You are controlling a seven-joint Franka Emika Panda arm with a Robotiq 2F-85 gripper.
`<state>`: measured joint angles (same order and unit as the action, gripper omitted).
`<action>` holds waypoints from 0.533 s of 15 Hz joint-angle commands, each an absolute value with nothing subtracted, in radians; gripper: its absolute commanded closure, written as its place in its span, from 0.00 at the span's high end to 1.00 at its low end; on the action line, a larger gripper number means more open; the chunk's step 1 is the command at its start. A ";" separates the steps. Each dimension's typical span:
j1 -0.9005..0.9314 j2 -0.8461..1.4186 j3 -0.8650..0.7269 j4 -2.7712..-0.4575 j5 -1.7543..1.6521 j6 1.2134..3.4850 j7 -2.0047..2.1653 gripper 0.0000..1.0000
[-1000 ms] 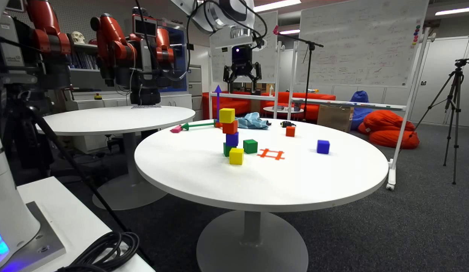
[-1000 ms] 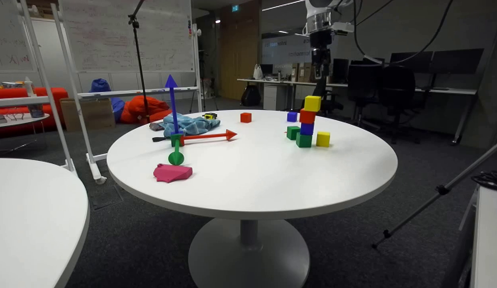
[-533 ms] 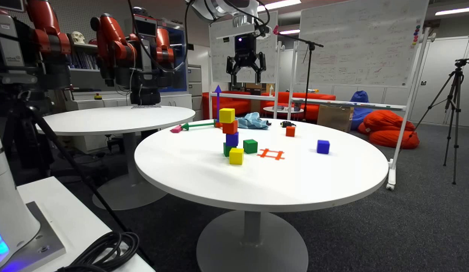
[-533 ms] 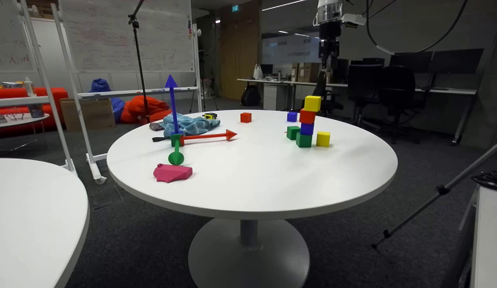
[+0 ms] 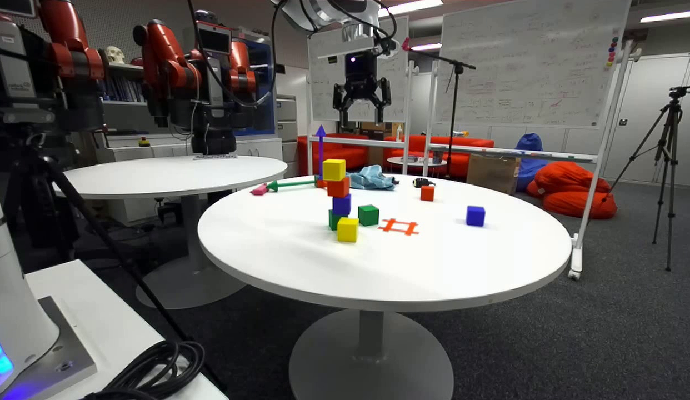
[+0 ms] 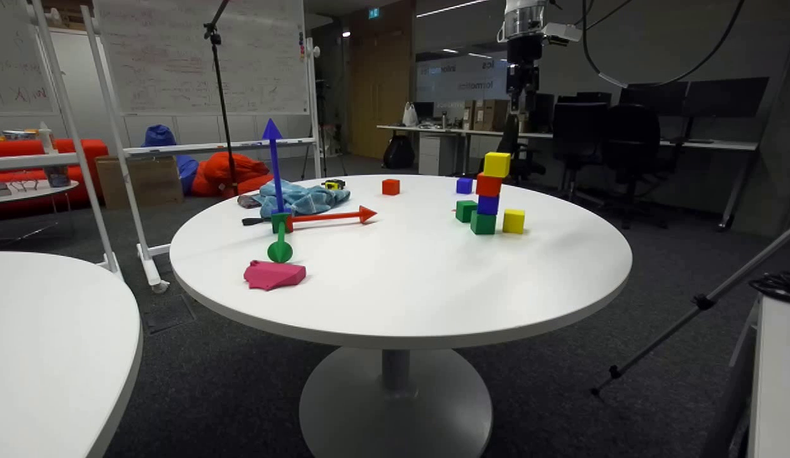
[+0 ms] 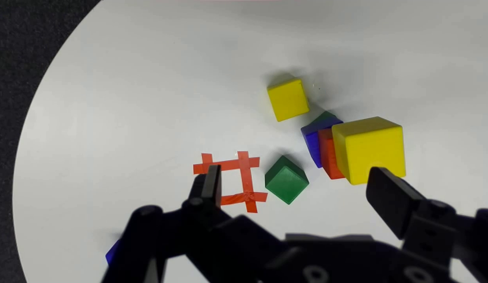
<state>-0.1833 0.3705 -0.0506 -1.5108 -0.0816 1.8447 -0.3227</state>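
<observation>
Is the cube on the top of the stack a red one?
No, in both exterior views the top cube is yellow, and a red cube lies directly beneath it.

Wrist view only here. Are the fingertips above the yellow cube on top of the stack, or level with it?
Observer: Above. The gripper hangs higher than the top yellow cube of the stack, with a gap visible in both exterior views.
Operator: Any cube outside my frame?
Observer: Yes, a lone red cube on the table, apart from the stack.
Operator: That blue corner at my bottom left: single or stacked?
Observer: Single. In an exterior view it is a whole blue cube resting directly on the table, nothing on top of it.
</observation>
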 commanded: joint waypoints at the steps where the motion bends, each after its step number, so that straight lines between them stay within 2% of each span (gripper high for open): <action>1: -0.177 0.371 -0.059 -1.508 -0.078 1.842 -0.325 1.00; 8: -0.222 0.395 -0.065 -1.599 -0.003 1.972 -0.350 1.00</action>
